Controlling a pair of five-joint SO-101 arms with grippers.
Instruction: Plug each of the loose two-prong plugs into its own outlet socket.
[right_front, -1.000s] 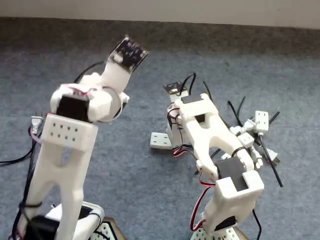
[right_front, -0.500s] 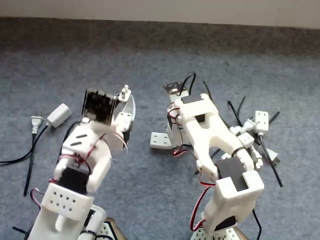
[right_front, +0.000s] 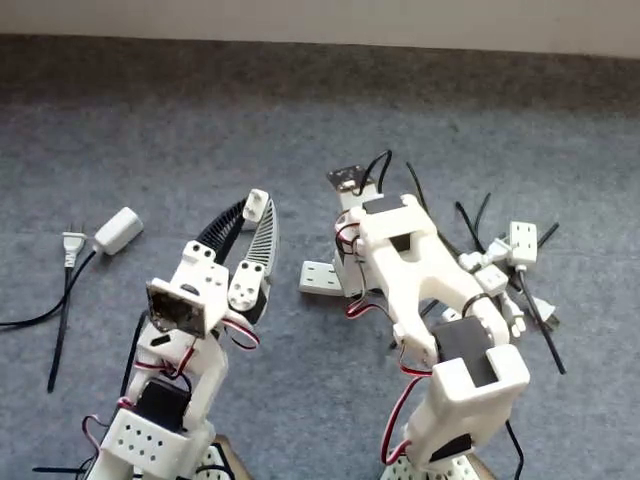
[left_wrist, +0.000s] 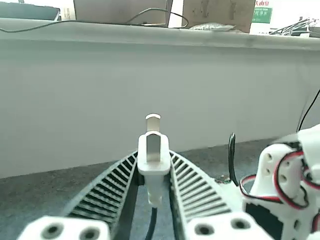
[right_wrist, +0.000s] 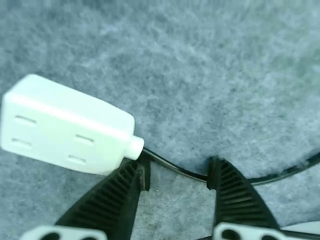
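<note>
My left gripper (left_wrist: 155, 167) is shut on a white two-prong plug (left_wrist: 153, 150) held off the carpet, prongs pointing up. In the high view this plug (right_front: 257, 206) sticks out between the ribbed black fingers (right_front: 262, 240), left of the table's middle. My right gripper (right_wrist: 177, 177) is open low over the carpet, one finger on each side of a thin black cord (right_wrist: 172, 169). That cord runs into a white outlet socket block (right_wrist: 65, 132) lying flat just to the left. The same block (right_front: 320, 279) lies beside the right arm in the high view.
At the far left lie another two-prong plug (right_front: 71, 245) on a black cord and a white socket block (right_front: 118, 230). A tangle of white blocks, plugs and black cords (right_front: 512, 250) sits right of the right arm. A pale wall (left_wrist: 150, 85) stands behind.
The left gripper has tilted up, and now points away over the carpet with the plug in it. The right arm has kept still.
</note>
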